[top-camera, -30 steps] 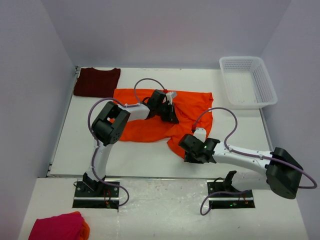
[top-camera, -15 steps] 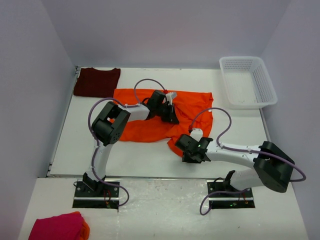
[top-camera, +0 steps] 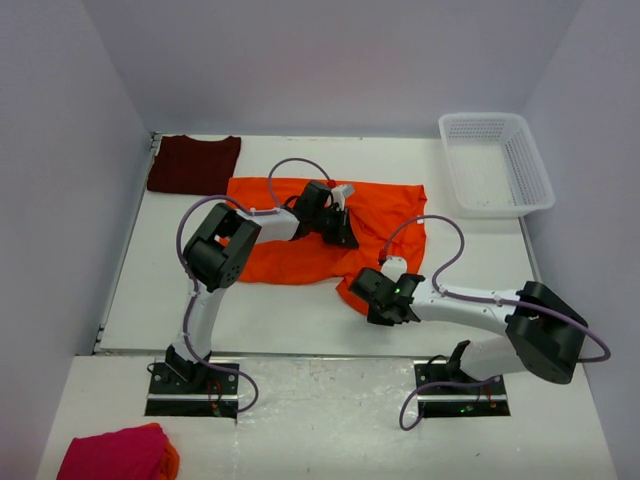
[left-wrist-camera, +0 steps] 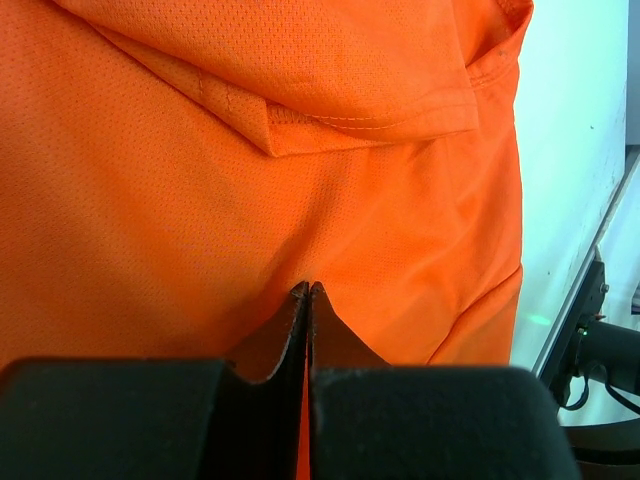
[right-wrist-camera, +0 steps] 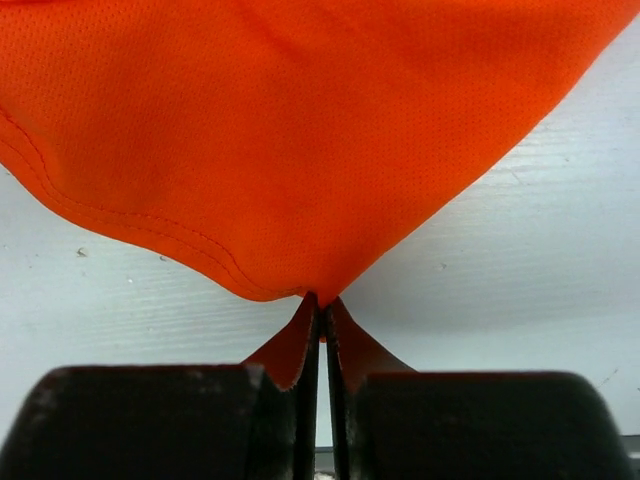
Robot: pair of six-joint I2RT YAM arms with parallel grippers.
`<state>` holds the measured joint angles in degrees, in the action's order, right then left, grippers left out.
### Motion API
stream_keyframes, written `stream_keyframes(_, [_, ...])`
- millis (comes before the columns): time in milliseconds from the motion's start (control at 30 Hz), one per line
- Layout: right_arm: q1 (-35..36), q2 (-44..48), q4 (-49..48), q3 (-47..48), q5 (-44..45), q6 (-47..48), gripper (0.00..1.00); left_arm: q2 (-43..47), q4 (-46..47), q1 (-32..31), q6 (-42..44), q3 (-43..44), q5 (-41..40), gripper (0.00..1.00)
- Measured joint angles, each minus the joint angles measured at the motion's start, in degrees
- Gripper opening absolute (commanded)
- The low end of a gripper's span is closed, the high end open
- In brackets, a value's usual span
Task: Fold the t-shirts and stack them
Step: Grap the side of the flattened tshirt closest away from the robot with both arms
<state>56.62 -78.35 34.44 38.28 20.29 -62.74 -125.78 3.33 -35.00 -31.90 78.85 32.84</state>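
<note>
Left claw (left-wrist-camera: 308, 292): shut and empty on the orange shirt (top-camera: 285, 255), mid-cloth.
Right claw (right-wrist-camera: 322, 303): clenched on its near corner.
Maroon shirt (top-camera: 193, 163): laid flat, far-left bench (top-camera: 250, 310).

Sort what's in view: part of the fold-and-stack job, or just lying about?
In the job: orange t-shirt, pinched by right claw; maroon t-shirt, far-left corner.
Lying about: white basket, far right; pink-red cloth bundle, near-left corner.

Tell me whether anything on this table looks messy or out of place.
The orange t-shirt lies rumpled and askew, pinched by the right end effector; the maroon t-shirt is neatly folded.
</note>
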Motion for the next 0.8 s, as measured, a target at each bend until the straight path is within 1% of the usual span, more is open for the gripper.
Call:
stream_keyframes(200, [0.68,4.61,4.2,-0.07,1.7,-2.93,0.0,-0.28,0.35,0.0,-0.02,0.0,0.46,0.0])
stream_keyframes(400, [2.25,10.67,11.19,-0.04,5.03,-6.71,0.0,-0.46,0.68,-0.04,-0.02,0.0,0.83,0.0])
stream_keyframes(533, [2.25,11.74,11.89,-0.04,5.73,-6.69,0.0,0.42,0.85,-0.72,0.0,-0.87,-1.18,0.0])
stream_keyframes(567, [2.25,11.61,11.82,-0.04,5.73,-6.6,0.0,1.27,0.22,-1.07,0.09,-1.46,-2.73,0.09])
stream_keyframes(633, [2.25,11.28,11.69,-0.04,5.75,-6.14,0.0,4.15,-2.49,-1.81,0.52,-3.04,-7.74,0.2])
stream_keyframes(667, [2.25,10.99,11.41,-0.04,5.7,-5.81,0.0,6.14,-4.61,-2.34,0.98,-3.87,-11.56,0.32])
stream_keyframes(700, [2.27,10.73,11.19,-0.04,5.7,-5.44,0.0,8.24,-6.75,-2.73,1.42,-4.61,-15.45,0.37])
stream_keyframes(800, [2.27,9.97,10.49,-0.02,5.7,-4.07,0.0,15.98,-13.94,-3.26,1.14,-6.49,-28.04,0.44])
